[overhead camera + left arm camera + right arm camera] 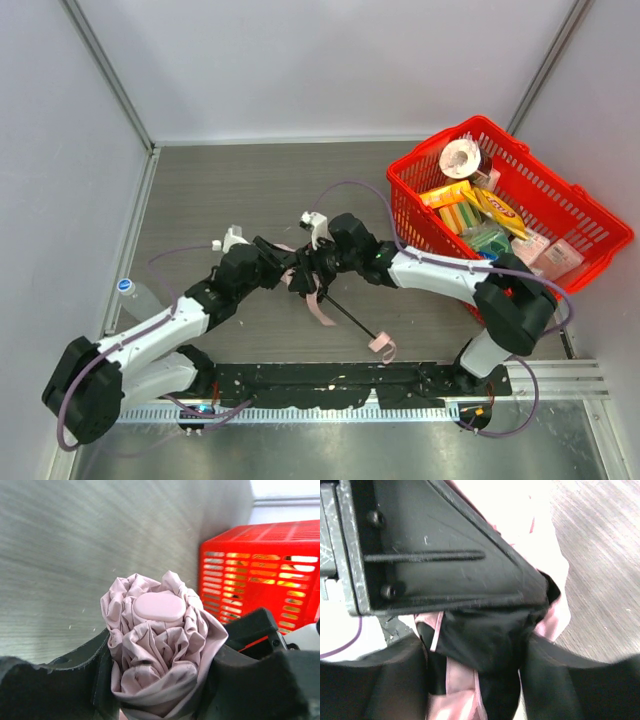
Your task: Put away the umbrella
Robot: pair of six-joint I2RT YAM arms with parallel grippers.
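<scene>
One umbrella (157,630), grasped by left claw (161,680); right claw (475,680) grip unclear; one basket (260,590).

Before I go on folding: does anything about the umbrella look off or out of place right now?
Yes. The umbrella is not packed down: its pink canopy is a crumpled wad, the thin black shaft juts out extended to the handle near the table's front edge, and a strap dangles loose.

Pale pink against grey and red.
The umbrella (155,640) has crumpled pale pink fabric, a thin black shaft (350,320) and a pink handle (382,347); the desk (220,190) is grey-brown with fine streaked grain; the basket (570,205) at its far right corner is bright red lattice.
</scene>
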